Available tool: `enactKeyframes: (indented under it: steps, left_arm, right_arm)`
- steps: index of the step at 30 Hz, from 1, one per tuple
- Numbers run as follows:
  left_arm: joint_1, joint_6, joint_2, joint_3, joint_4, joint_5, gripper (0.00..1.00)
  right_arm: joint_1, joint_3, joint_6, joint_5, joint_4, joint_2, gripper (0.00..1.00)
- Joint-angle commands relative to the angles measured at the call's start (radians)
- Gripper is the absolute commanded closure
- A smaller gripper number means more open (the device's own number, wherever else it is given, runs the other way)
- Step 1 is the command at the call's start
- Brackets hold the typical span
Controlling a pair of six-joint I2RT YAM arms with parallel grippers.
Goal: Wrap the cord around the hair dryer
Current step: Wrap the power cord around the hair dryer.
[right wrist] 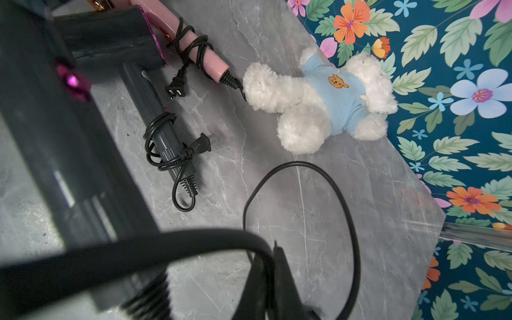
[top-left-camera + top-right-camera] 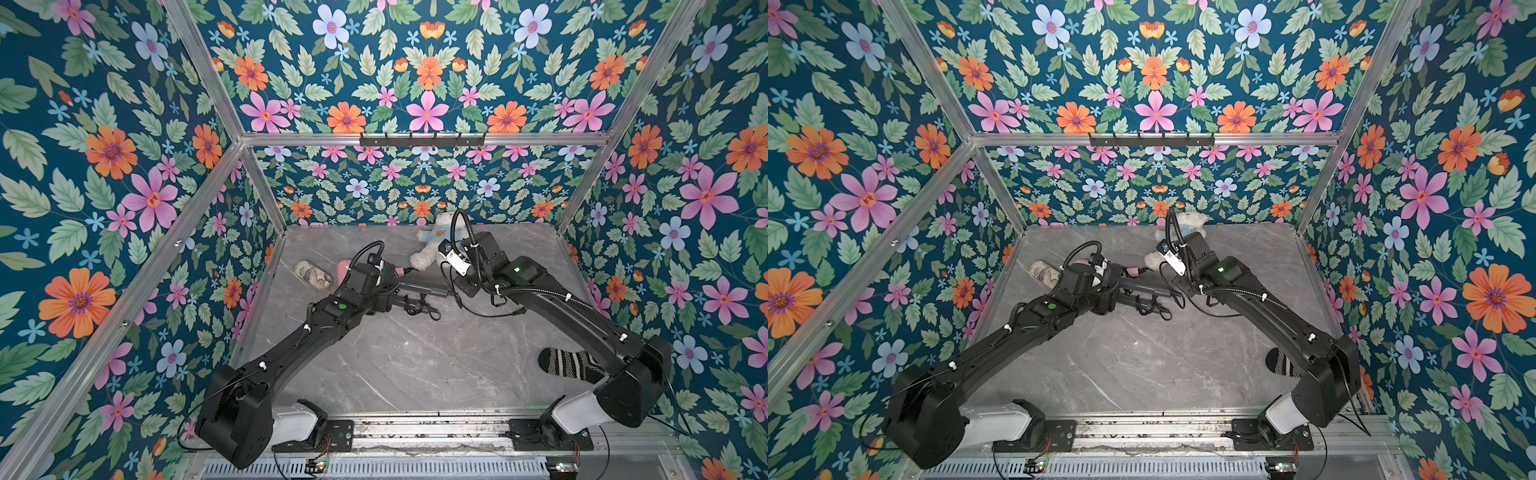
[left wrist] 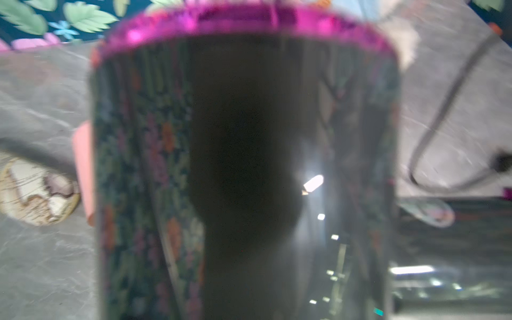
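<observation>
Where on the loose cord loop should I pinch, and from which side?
Probably the loop's far arc of the cord, toward the teddy bear, coming from straight above: it seems to hang in the air above the table there, with open space either side.

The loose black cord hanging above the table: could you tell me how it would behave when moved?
Probably floppy: the cord hangs in a slack open loop. Likely springy too, since its curve is smooth, unkinked, so wraps may loosen.

Bright, even light is filling both top views, walls (image 2: 428, 83) bowing at the edges. In the left wrist view the hair dryer (image 3: 243, 138) is blurring close up, glare glinting toward four o'clock.
</observation>
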Motion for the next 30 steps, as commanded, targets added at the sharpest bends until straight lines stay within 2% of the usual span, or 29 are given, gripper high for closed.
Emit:
enactKeyframes:
  steps: [1, 7, 10, 13, 16, 18, 20, 24, 30]
  left_arm:
    - [0.0, 0.075, -0.035, -0.024, 0.061, 0.161, 1.0]
    - [-0.001, 0.048, -0.057, -0.065, 0.162, 0.321, 1.0]
    - [-0.001, 0.026, -0.057, -0.094, 0.235, 0.469, 1.0]
    - [-0.001, -0.01, -0.068, -0.149, 0.362, 0.62, 1.0]
    - [-0.001, -0.115, -0.104, -0.233, 0.582, 0.676, 1.0]
    - [0.0, -0.225, -0.122, -0.286, 0.738, 0.626, 1.0]
    - [0.0, -0.306, -0.13, -0.311, 0.807, 0.521, 1.0]
    - [0.0, -0.433, -0.151, -0.34, 0.834, 0.266, 1.0]
    - [-0.001, -0.549, -0.157, -0.346, 0.838, 0.008, 1.0]
  right_arm:
    - [-0.002, 0.004, -0.034, -0.028, -0.032, 0.003, 1.0]
    - [-0.002, -0.016, -0.019, -0.147, 0.018, 0.004, 1.0]
    - [-0.009, -0.004, -0.012, -0.186, 0.036, 0.037, 1.0]
    - [-0.023, 0.025, 0.011, -0.225, 0.04, 0.095, 1.0]
    - [-0.029, 0.052, 0.049, -0.26, 0.033, 0.157, 1.0]
    - [-0.038, 0.056, 0.084, -0.282, 0.037, 0.198, 1.0]
    - [-0.05, 0.047, 0.126, -0.309, 0.045, 0.209, 1.0]
    - [-0.068, -0.002, 0.188, -0.347, 0.065, 0.196, 1.0]
    - [-0.061, -0.058, 0.234, -0.363, 0.042, 0.18, 1.0]
